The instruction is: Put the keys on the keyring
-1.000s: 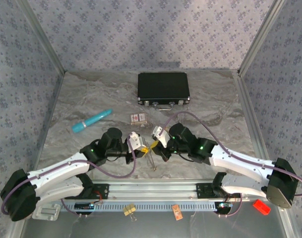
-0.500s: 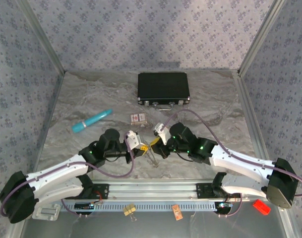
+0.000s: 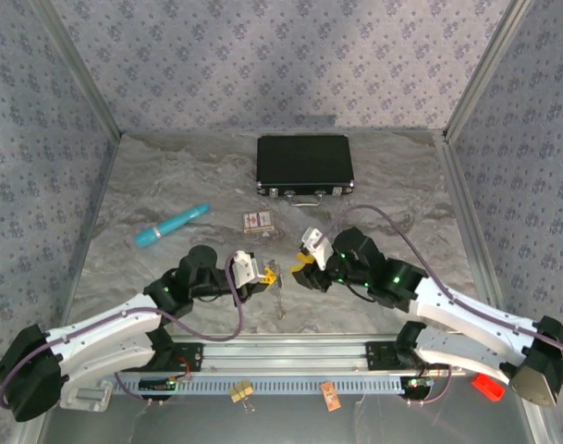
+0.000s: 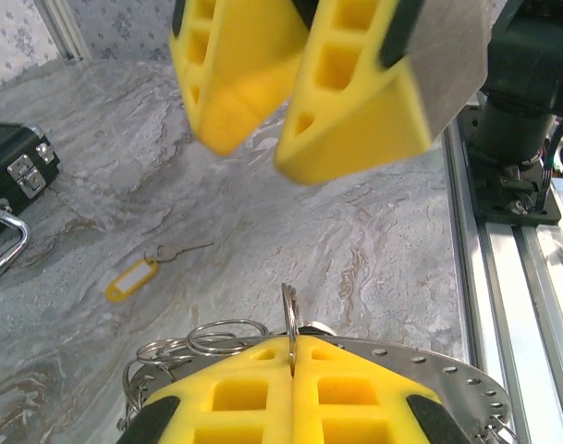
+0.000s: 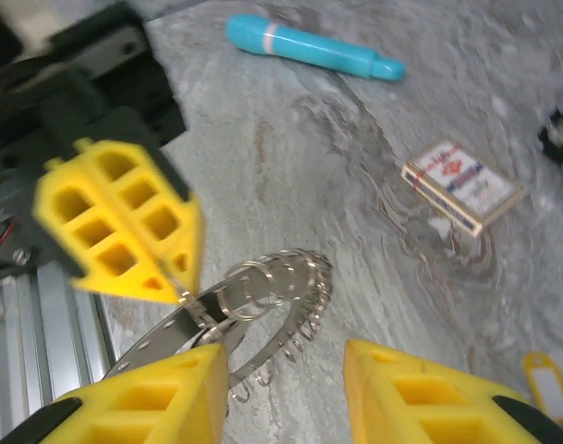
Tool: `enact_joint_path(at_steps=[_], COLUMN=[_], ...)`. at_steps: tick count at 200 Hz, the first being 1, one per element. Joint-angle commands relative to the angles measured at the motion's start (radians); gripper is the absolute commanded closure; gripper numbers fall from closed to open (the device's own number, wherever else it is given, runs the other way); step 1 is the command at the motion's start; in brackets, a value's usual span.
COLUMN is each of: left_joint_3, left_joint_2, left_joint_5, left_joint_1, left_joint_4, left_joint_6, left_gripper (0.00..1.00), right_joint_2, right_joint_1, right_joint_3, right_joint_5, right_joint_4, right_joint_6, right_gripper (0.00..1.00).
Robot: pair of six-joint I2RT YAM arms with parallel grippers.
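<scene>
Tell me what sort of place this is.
Probably a lab robot cell: patterned wall panels in a metal frame, a marbled table, left arm and right arm bolted to a rail.

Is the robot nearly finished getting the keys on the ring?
Not nearly. Done: nothing threaded yet that I can see. In hand: the left fingers pinch a thin ring beside a bundle of wire loops; the right fingers are open and empty. Left: a key on a yellow tag lies on the table, to be picked up and slid on.
</scene>
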State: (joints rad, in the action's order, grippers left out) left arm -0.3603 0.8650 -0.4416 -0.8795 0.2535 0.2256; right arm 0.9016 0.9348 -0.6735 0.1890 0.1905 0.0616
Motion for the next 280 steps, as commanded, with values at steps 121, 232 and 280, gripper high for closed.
enact_joint_path(at_steps=[121, 232, 280], left_joint_3=[0.016, 0.007, -0.060], left_joint_2=[-0.012, -0.013, -0.015], left_joint_5=[-0.089, -0.088, 0.012], left_joint_1=[-0.007, -0.007, -0.008], left_joint_4=[0.098, 0.103, -0.087], left_joint_6=[0.079, 0.067, 0.083], left_gripper=[1.00, 1.00, 0.81], right_joint_2=[0.121, 0.143, 0.158], right_joint_1=[0.040, 0.039, 0.047], right_joint_3=[0.020, 0.013, -0.102], right_joint_5=[0.188, 0.209, 0.126], right_joint_4=[-0.175, -0.139, 0.075], right_joint_6=[0.272, 0.288, 0.369], right_gripper=[0.75, 0.96, 1.00])
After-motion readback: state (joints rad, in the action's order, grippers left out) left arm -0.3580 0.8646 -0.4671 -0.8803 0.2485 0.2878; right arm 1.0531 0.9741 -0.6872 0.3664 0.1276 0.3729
